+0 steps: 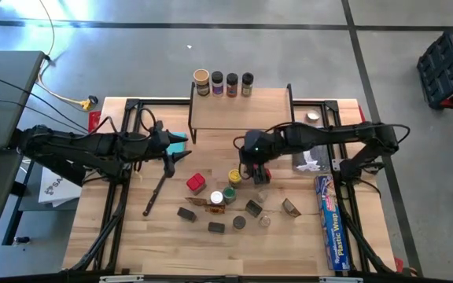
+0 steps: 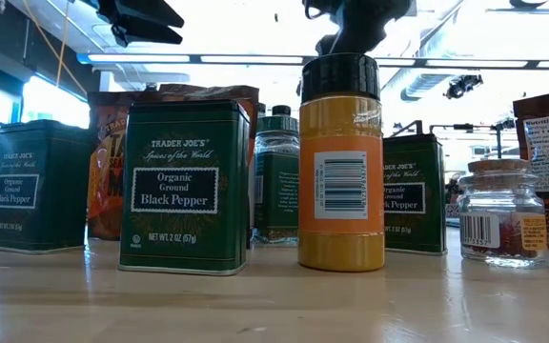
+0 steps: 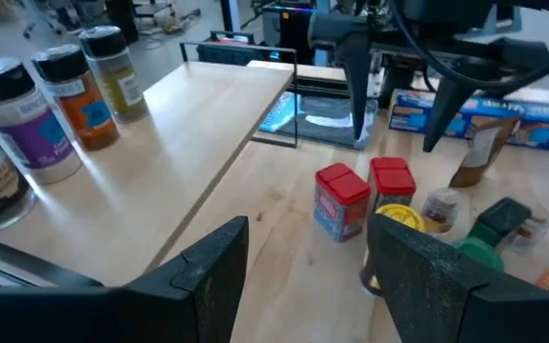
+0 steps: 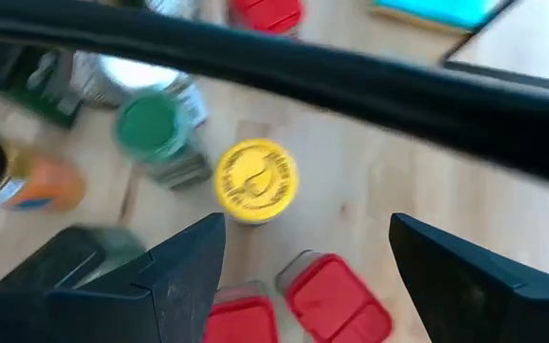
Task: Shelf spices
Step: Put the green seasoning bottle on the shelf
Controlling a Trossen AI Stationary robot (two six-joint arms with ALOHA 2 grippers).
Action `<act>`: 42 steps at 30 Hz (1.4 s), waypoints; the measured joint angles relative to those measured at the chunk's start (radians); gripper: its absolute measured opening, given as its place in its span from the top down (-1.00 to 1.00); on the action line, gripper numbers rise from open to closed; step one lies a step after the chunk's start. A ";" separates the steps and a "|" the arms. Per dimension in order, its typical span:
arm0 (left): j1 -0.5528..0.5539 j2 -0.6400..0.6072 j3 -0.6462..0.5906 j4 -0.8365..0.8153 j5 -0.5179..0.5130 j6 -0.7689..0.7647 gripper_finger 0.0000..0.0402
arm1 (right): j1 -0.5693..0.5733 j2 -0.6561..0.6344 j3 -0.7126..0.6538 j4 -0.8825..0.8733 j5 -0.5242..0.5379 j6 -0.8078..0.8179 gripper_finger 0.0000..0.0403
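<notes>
Four jars [image 1: 224, 83] lined up along the far edge of the shelf [image 1: 241, 111], the remaining spices [image 1: 230, 206] clustered on the tabletop [image 1: 132, 236] in front of it. Right gripper [image 4: 298, 252] hovering over the cluster, fingers spread apart, above a yellow-lidded jar [image 4: 255, 181] and red boxes [image 4: 332, 300]. Left gripper [image 3: 303, 262] held near the shelf's left end, fingers apart, empty.

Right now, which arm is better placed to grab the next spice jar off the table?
Probably right. The right gripper hangs open over the cluster, with the yellow-lid jar just ahead of it. The left gripper, also open, sits off to the side near the shelf, farther from the jars.
</notes>
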 joint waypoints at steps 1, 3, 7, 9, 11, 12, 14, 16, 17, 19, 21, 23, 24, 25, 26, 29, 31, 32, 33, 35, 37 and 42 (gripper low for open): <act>0.000 0.000 0.000 0.000 0.000 0.006 -0.04 | -0.002 0.005 -0.007 0.010 -0.030 -0.019 -0.45; 0.000 0.000 0.000 0.000 0.001 0.012 -0.04 | 0.000 0.008 -0.027 0.072 -0.089 -0.044 -0.45; 0.000 0.006 0.000 0.000 0.000 0.024 -0.04 | 0.002 0.008 -0.080 0.197 -0.150 -0.066 -0.45; 0.000 0.018 0.000 0.008 0.000 0.025 -0.04 | 0.004 0.009 -0.099 0.238 -0.195 -0.071 -0.45; 0.001 0.031 0.000 0.006 -0.001 0.028 -0.04 | 0.014 0.009 -0.112 0.299 -0.229 -0.071 -0.45; 0.001 0.040 0.000 0.014 -0.001 0.031 -0.04 | 0.022 0.009 -0.118 0.324 -0.241 -0.072 -0.45; 0.001 0.057 0.000 0.018 0.000 0.032 -0.04 | 0.043 0.009 -0.131 0.362 -0.246 -0.075 -0.45; 0.001 0.074 0.000 0.029 0.000 0.033 -0.04 | 0.065 0.018 -0.139 0.393 -0.247 -0.093 -0.45; 0.001 0.083 0.000 0.032 0.000 0.033 -0.04 | 0.077 0.025 -0.143 0.399 -0.245 -0.101 -0.45; 0.001 0.102 0.000 0.041 -0.001 0.033 -0.04 | 0.095 0.053 -0.144 0.402 -0.239 -0.116 -0.45; 0.002 0.118 0.000 0.060 0.001 0.033 -0.04 | 0.108 0.089 -0.146 0.411 -0.226 -0.115 -0.45; 0.002 0.129 0.000 0.073 0.001 0.033 -0.04 | 0.118 0.114 -0.147 0.437 -0.210 -0.115 -0.45; 0.002 0.133 0.000 0.073 0.002 0.033 -0.04 | 0.120 0.124 -0.147 0.458 -0.200 -0.115 -0.45; 0.002 0.135 0.000 0.075 0.001 0.033 -0.04 | 0.120 0.130 -0.146 0.479 -0.193 -0.115 -0.45; 0.002 0.136 0.000 0.074 0.002 0.032 -0.04 | 0.119 0.140 -0.146 0.492 -0.193 -0.115 -0.45; 0.002 0.135 0.000 0.077 0.002 0.023 -0.04 | 0.119 0.169 -0.146 0.496 -0.189 -0.115 -0.45; 0.002 0.135 0.000 0.081 0.002 0.023 -0.04 | 0.119 0.181 -0.146 0.494 -0.187 -0.115 -0.45; 0.002 0.135 0.000 0.083 0.003 0.023 -0.04 | 0.119 0.187 -0.146 0.498 -0.187 -0.115 -0.45; 0.002 0.135 0.000 0.086 0.003 0.023 -0.04 | 0.119 0.193 -0.146 0.500 -0.187 -0.115 -0.45; 0.002 0.135 0.000 0.091 0.003 0.023 -0.04 | 0.119 0.207 -0.146 0.497 -0.187 -0.107 -0.45; 0.002 0.135 0.000 0.098 0.004 0.023 -0.04 | 0.119 0.214 -0.146 0.496 -0.186 -0.088 -0.44; 0.002 0.135 0.000 0.099 0.004 0.023 -0.04 | 0.119 0.234 -0.146 0.499 -0.185 -0.070 -0.30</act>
